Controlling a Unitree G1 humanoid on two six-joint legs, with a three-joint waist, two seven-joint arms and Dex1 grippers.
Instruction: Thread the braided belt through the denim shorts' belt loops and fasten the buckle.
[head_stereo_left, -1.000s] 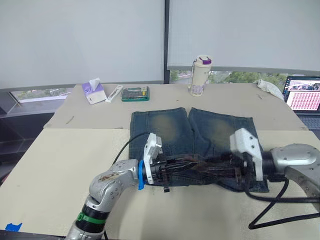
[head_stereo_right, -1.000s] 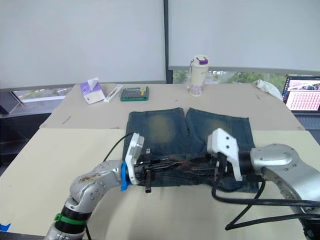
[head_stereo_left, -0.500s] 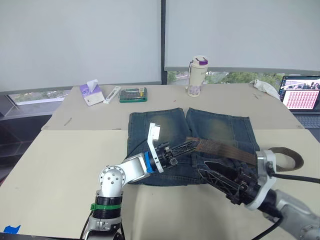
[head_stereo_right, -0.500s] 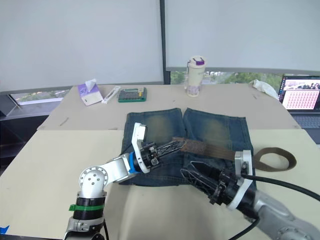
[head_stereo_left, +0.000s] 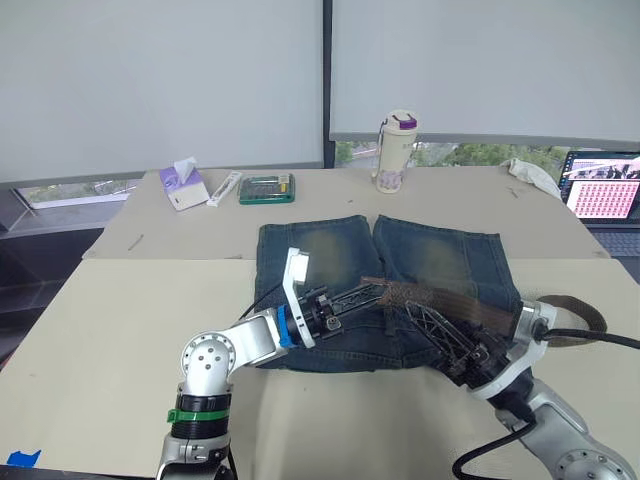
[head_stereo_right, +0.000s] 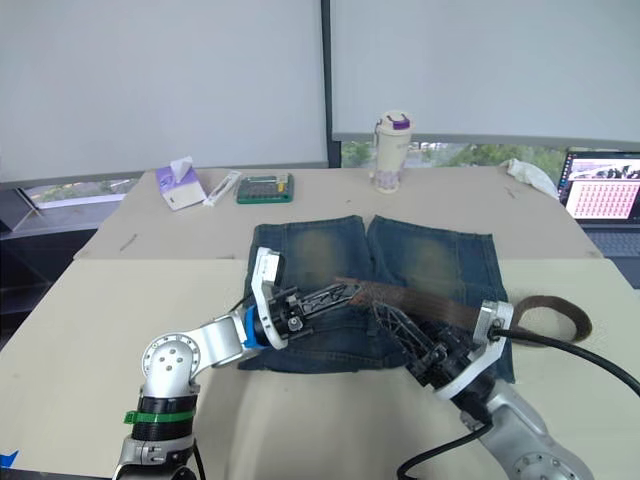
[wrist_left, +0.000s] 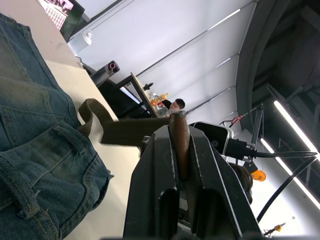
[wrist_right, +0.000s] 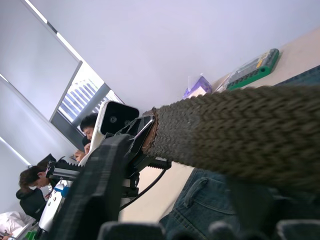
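Observation:
The denim shorts (head_stereo_left: 330, 250) lie flat on the table with the waistband nearest me. My left gripper (head_stereo_left: 377, 291) is shut on the free end of the braided belt (head_stereo_left: 440, 298), holding it just above the shorts' middle. From there the belt runs right across the shorts and curls into a loop (head_stereo_left: 578, 316) off their right edge. My right gripper (head_stereo_left: 414, 310) reaches in from the right beneath the belt, open, and the strap (wrist_right: 235, 130) crosses over one of its fingers (wrist_right: 95, 200). A belt loop (wrist_left: 70, 140) shows on the waistband. I cannot make out the buckle.
A bottle (head_stereo_left: 398, 152), a green case (head_stereo_left: 267, 188), a white tube (head_stereo_left: 228, 187) and a tissue box (head_stereo_left: 185, 186) stand along the table's far side. A laptop (head_stereo_left: 603, 188) and a white cloth (head_stereo_left: 535, 176) sit at far right. People (wrist_right: 35, 187) sit beyond the table.
The camera has barely shifted. The left gripper still holds the belt end. The right gripper let go, pulled back, then came up under the belt.

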